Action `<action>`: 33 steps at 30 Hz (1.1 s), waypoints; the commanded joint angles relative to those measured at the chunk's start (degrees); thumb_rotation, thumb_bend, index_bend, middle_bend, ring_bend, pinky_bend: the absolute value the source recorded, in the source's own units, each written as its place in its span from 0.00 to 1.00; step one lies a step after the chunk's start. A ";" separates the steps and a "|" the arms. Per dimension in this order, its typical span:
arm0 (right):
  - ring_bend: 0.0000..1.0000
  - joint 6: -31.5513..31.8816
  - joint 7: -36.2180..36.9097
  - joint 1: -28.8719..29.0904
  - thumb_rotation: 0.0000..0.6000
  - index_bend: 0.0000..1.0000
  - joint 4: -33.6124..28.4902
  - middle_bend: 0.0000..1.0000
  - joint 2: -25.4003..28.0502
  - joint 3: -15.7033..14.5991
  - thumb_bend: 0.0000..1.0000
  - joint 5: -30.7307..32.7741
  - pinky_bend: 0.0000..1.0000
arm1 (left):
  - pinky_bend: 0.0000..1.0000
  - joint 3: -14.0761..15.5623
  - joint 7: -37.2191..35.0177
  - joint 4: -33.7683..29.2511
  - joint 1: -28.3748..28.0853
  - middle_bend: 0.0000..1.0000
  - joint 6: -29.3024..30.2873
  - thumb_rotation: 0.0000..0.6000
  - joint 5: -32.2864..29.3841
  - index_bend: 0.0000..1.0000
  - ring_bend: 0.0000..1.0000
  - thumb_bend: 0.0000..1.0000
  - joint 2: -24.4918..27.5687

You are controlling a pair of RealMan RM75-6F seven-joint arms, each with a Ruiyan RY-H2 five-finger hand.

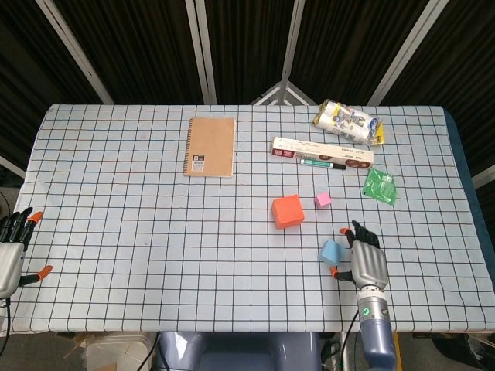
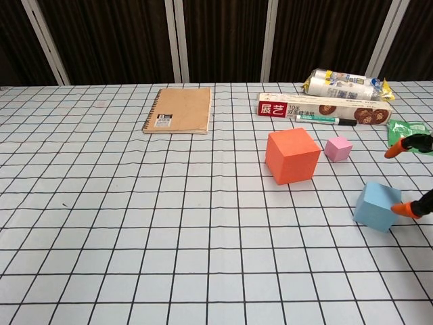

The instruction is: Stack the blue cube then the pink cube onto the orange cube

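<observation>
The orange cube (image 1: 287,211) (image 2: 291,156) stands near the table's middle right. Just right of it sits the small pink cube (image 1: 323,199) (image 2: 338,148). The blue cube (image 1: 332,251) (image 2: 377,206) lies nearer the front edge. My right hand (image 1: 365,261) (image 2: 411,176) is open right beside the blue cube, fingers spread, one orange tip at the cube's right face; only its fingertips show in the chest view. My left hand (image 1: 11,251) rests open at the table's far left front corner, away from all cubes.
At the back lie a brown spiral notebook (image 1: 209,147), a long box (image 1: 322,151) with a marker pen (image 1: 323,163) along it, and a snack packet (image 1: 348,121). A green wrapper (image 1: 380,185) sits behind my right hand.
</observation>
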 commanded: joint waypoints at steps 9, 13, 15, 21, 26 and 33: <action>0.00 -0.73 1.19 0.62 1.00 0.22 3.33 0.00 -2.41 -0.87 0.27 0.70 0.00 | 0.00 -0.07 0.79 -0.04 -0.14 0.00 -0.20 1.00 -0.56 0.05 0.00 0.11 -0.22; 0.00 -0.66 1.34 0.89 1.00 0.22 3.86 0.00 -3.03 -0.58 0.28 1.06 0.00 | 0.00 -0.03 0.93 -0.10 -0.19 0.00 -0.32 1.00 -0.66 0.05 0.00 0.11 -0.20; 0.00 -0.45 1.30 1.01 1.00 0.22 4.27 0.00 -3.36 -0.42 0.27 1.19 0.00 | 0.00 -0.05 0.91 -0.07 -0.19 0.00 -0.32 1.00 -0.74 0.05 0.00 0.11 -0.17; 0.00 -0.50 0.99 1.68 1.00 0.23 5.93 0.00 -4.59 0.24 0.28 2.21 0.00 | 0.00 -0.11 0.91 -0.08 -0.24 0.00 -0.45 1.00 -1.01 0.05 0.00 0.11 -0.15; 0.00 -0.09 -0.23 2.32 1.00 0.26 8.27 0.00 -5.80 0.54 0.28 3.46 0.00 | 0.00 -0.18 0.85 -0.06 -0.20 0.00 -0.28 1.00 -1.11 0.05 0.00 0.11 -0.12; 0.00 1.73 -2.30 2.67 1.00 0.27 9.14 0.00 -7.16 0.37 0.28 4.32 0.00 | 0.00 -0.24 0.91 -0.04 -0.31 0.00 -0.48 1.00 -1.40 0.05 0.00 0.11 -0.16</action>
